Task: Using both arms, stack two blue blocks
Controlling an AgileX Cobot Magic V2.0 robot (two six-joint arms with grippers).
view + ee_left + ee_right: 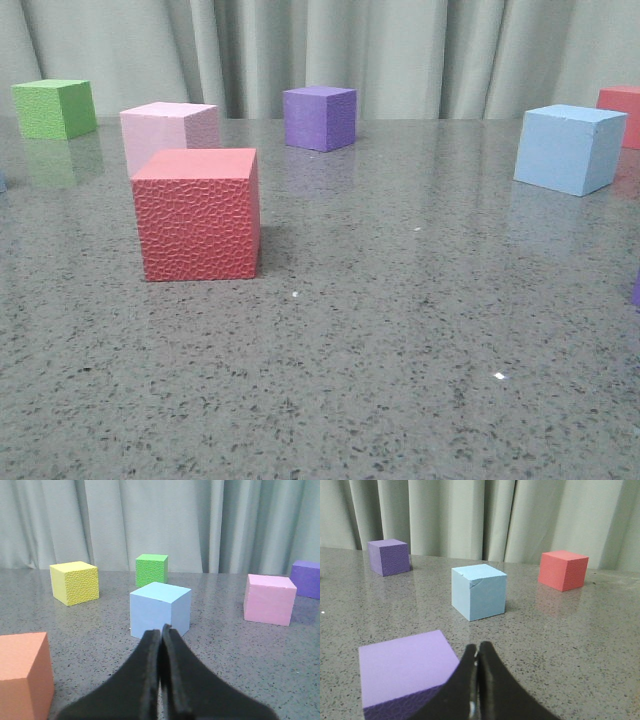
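Presently, findings as follows.

Left pincer (161, 632): fingers pressed together, holding nothing; it points at a blue block just ahead, not touching it.

Right pincer (477, 650): likewise pressed together and empty, aimed toward the other blue block, which sits further off.

First blue block (160, 609): stands flat on the tabletop (240, 660) in the left wrist view, between a yellow cube (75, 582), a green cube (151, 570) behind it and a pink cube (269, 599). An orange cube (22, 675) sits near the pincer.

Second blue block (479, 591): stands flat, with a faint crack near its top edge. In the front view it sits at far right (568, 148). A purple cube (389, 556) and a red cube (563, 569) lie beyond it; a lilac cube (407, 670) sits just beside the pincer.

Progress: judged as nothing done. Both blocks rest apart on the tabletop, ungrasped. Opening, grasping, lifting and stacking all remain.

Hidden or unclear: neither arm shows in the front view. The first blue block is not seen there as a whole; a bluish sliver at the left edge cannot be identified. The textured red cube (198, 213) dominates that view.
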